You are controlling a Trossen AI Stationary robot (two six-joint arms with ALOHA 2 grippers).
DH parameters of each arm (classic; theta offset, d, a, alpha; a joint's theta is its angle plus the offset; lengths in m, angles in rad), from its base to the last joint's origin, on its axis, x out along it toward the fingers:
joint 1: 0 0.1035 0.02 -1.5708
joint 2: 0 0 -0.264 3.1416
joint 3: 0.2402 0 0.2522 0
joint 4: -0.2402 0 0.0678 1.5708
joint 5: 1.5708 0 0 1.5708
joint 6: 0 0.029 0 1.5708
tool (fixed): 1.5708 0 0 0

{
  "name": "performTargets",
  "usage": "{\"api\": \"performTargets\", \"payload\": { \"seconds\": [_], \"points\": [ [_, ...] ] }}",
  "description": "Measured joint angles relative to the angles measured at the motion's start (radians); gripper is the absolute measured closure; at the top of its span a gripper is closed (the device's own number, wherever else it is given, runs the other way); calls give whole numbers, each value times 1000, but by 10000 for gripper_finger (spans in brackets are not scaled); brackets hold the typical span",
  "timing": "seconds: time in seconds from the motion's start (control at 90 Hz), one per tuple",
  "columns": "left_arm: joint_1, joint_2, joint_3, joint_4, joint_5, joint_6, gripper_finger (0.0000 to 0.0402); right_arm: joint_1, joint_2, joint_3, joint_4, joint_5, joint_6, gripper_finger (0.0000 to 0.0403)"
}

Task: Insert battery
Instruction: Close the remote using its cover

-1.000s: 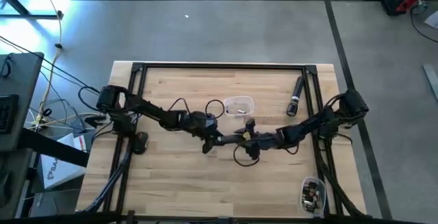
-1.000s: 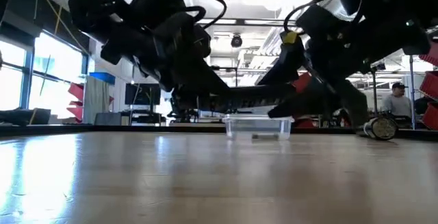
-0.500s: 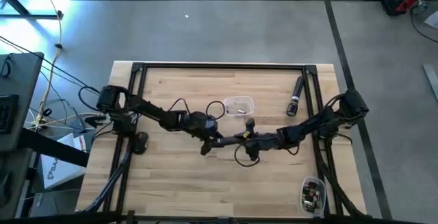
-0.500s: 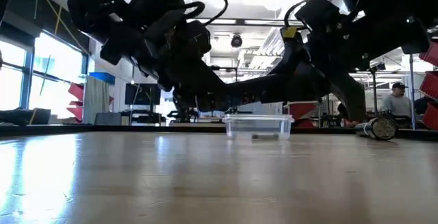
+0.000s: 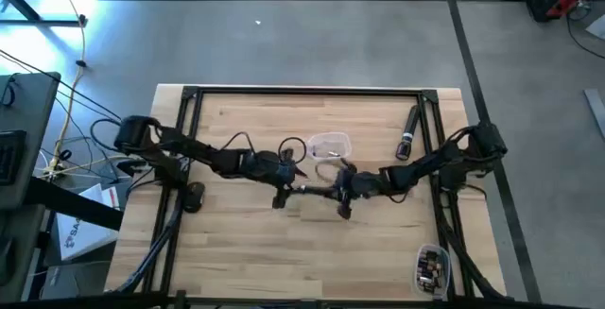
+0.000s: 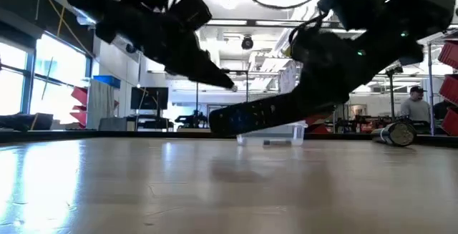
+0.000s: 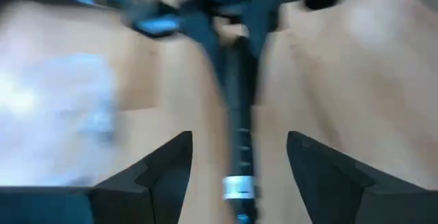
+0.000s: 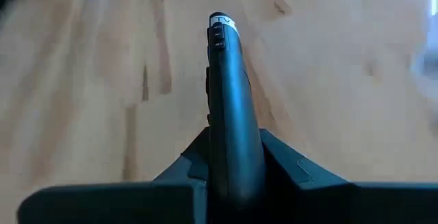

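A long black remote (image 5: 317, 190) hangs over the middle of the table, and my right gripper (image 5: 342, 192) is shut on its right end. In the low view the remote (image 6: 261, 116) slants, its free left end lowest and clear of the tabletop. My left gripper (image 7: 239, 176) is open, with its fingers (image 7: 164, 166) standing on either side of the remote's free end (image 7: 239, 186) without touching it. In the low view my left gripper (image 6: 218, 80) is above and beside that end. A clear box (image 5: 329, 145) stands just beyond the remote. The battery does not show plainly. My right gripper pinches the remote's button face and back (image 8: 233, 159) between its two fingers (image 8: 284, 166), near the end on the table's right side. The fingers come slanting down from the right and lie along the remote. The remote sticks out past them toward the left, lifted clear and tilted down.
A black cylinder (image 5: 408, 134) lies at the far right by the frame rail. A small box of parts (image 5: 430, 266) sits at the near right corner. A black frame (image 5: 302, 92) borders the table. In the low view a small dark piece (image 6: 275, 142) lies in the clear box.
My left gripper has risen. My right gripper has shifted slightly toward the far edge with the remote. The remote, level before, now slants with its free end down.
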Motion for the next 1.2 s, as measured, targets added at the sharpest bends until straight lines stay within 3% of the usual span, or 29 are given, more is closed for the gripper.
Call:
{"api": "performTargets", "payload": {
  "seconds": [0.144, 0.311, 0.456, 0.667, 0.9, 1.078, 1.2],
  "points": [
    [-32, -15, 0, -64, -186, 24, 184, -43, 40, 0, 26, -61, 267, 354],
    [-77, 13, -1, -168, -405, -3, 184, -72, 141, 3, 215, -146, 493, 353],
    [-119, 32, -1, -270, -491, -5, 184, -78, 214, 47, 278, -195, 595, 349],
    [-187, 32, -1, -403, -490, -53, 184, -75, 219, 157, 41, -230, 520, 292],
    [-268, 32, -1, -493, -491, -205, 184, -76, 216, 262, -220, -247, 384, 217],
    [-343, 25, -1, -578, -491, -338, 184, -78, 214, 321, -332, -321, 251, 186],
    [-386, -16, 15, -737, -476, -505, 184, -78, 211, 362, -428, -368, 155, 176]
  ]
}}
